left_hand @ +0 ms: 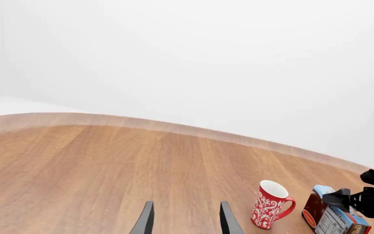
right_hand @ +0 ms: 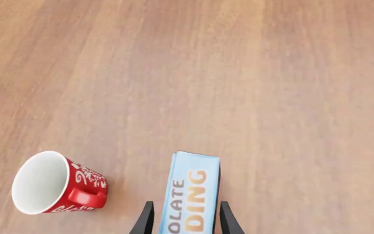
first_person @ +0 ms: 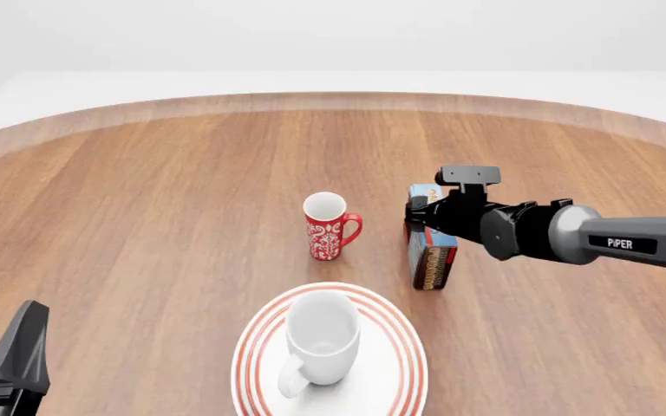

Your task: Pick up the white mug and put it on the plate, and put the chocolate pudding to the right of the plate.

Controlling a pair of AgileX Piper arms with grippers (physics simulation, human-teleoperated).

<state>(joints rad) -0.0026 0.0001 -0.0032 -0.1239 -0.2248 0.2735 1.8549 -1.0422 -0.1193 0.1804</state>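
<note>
Pudding box, judged light and stiff, is straddled across its narrow sides by right hand, fingers not yet closed.

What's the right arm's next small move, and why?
Probably close the right gripper on the chocolate pudding: its fingers sit either side of the box with gaps showing. The white mug already stands on the plate, and the pudding stands behind the plate, near the red mug, to its right.
</note>
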